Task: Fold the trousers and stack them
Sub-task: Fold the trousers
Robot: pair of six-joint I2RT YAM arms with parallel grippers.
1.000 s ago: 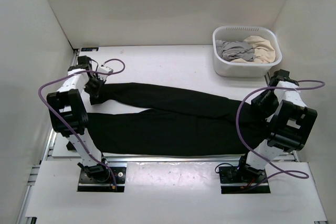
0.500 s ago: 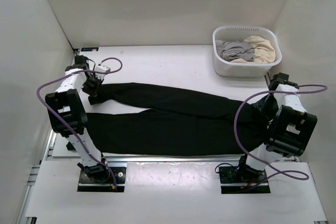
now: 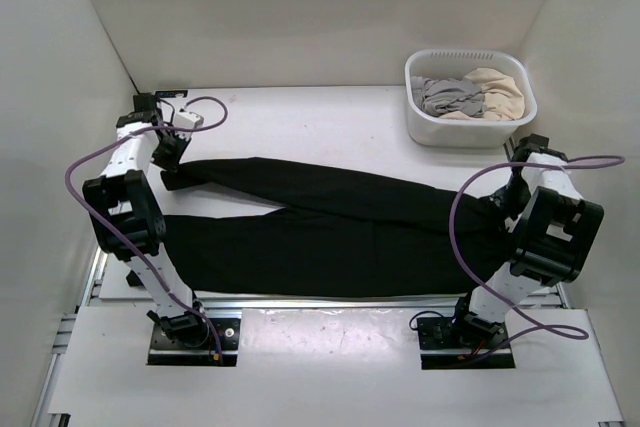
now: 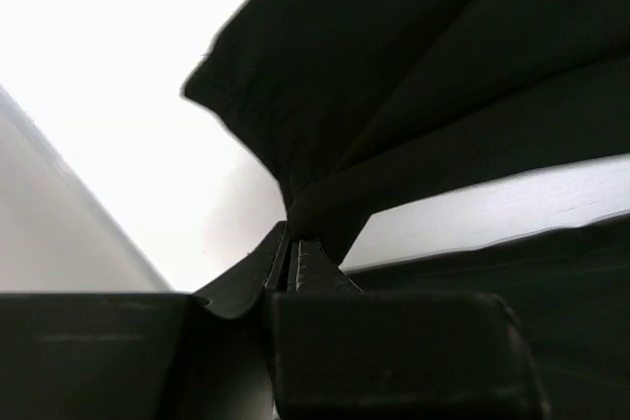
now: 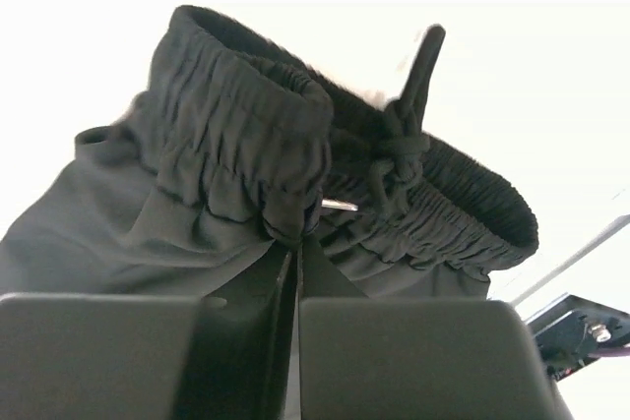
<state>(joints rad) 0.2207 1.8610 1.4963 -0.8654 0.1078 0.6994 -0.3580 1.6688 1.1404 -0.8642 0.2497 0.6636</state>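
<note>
The black trousers [image 3: 340, 227] lie stretched across the table, legs to the left, waist to the right. My left gripper [image 3: 172, 177] is shut on the cuff end of the far leg [image 4: 325, 95], which hangs lifted from its tips [image 4: 292, 233]. My right gripper [image 3: 508, 205] is shut on the gathered elastic waistband [image 5: 246, 115], pinched at the jaw tips [image 5: 295, 241]; the knotted drawstring [image 5: 399, 159] hangs beside the pinch. The near leg [image 3: 260, 257] lies flat along the table's front.
A white basket [image 3: 470, 127] with grey and beige clothes stands at the back right. White walls close in the left, right and back. Purple cables loop off both arms. Bare table [image 3: 300, 127] lies behind the trousers.
The right gripper has closed on the waistband. The left gripper has carried the far leg's cuff further left and back, pulling that leg straighter.
</note>
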